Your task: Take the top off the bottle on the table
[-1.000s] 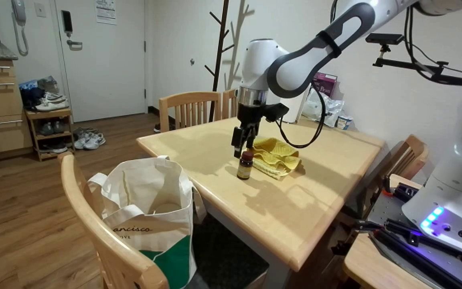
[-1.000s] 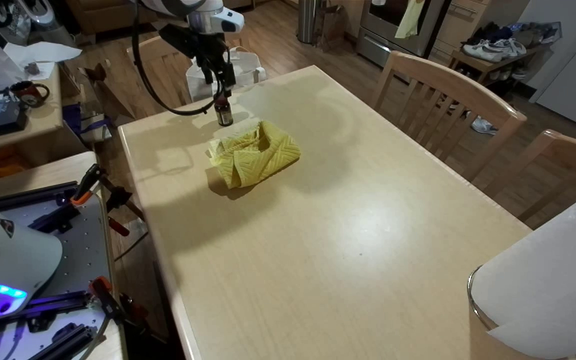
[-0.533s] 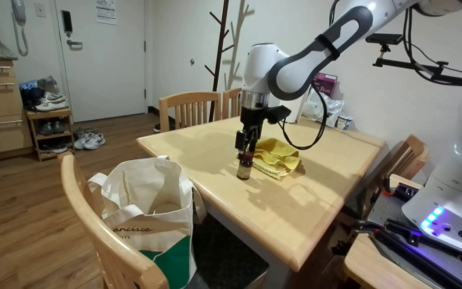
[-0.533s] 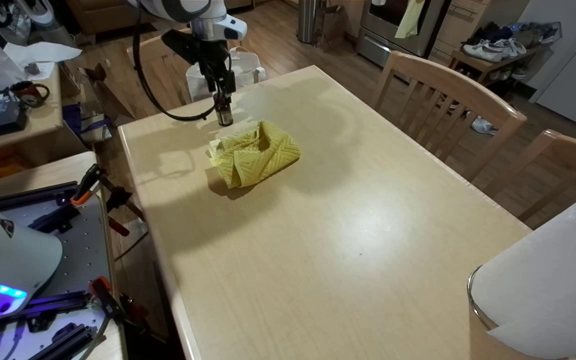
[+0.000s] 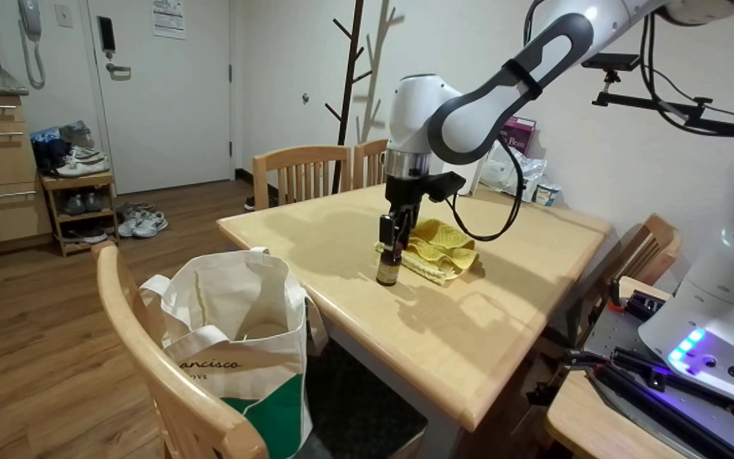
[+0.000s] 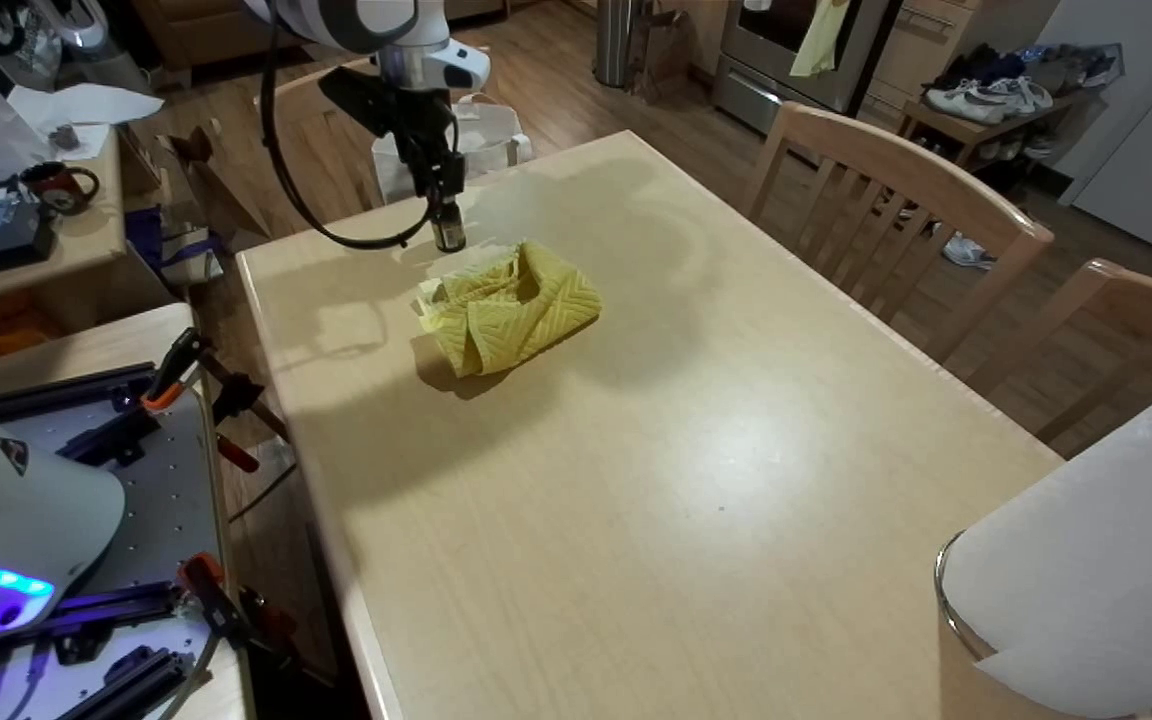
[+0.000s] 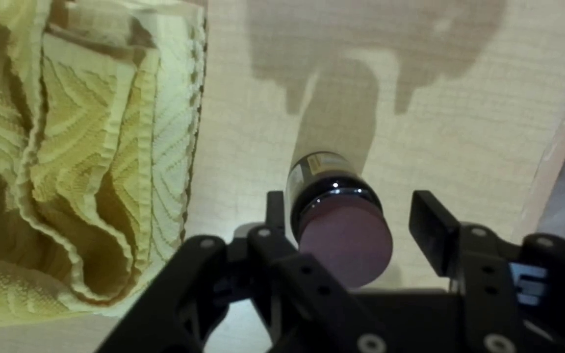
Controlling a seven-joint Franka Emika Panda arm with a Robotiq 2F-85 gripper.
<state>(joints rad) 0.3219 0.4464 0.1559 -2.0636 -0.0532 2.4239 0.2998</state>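
Observation:
The small dark bottle (image 5: 388,273) stands upright on the light-wood table (image 5: 443,350) near one edge. It also shows in an exterior view (image 6: 449,232) and in the wrist view (image 7: 324,172). Its dark-red top (image 7: 348,240) is on it, seen from above in the wrist view and mostly hidden by the fingers in both exterior views. My gripper (image 7: 352,218) is open and points down, one finger on each side of the top. The left finger in the wrist view is close to the bottle; a wider gap shows on the right. I cannot tell whether the left finger touches.
A crumpled yellow cloth (image 6: 516,310) lies beside the bottle; it fills the left of the wrist view (image 7: 106,147). A tote bag (image 5: 239,319) sits on a chair by the table edge. A white roll (image 6: 1086,560) stands at a table corner. Chairs (image 6: 896,210) line the side.
My gripper has come down so its fingers are at the height of the top, then shifted slightly sideways. The bottle and the cloth have not moved.

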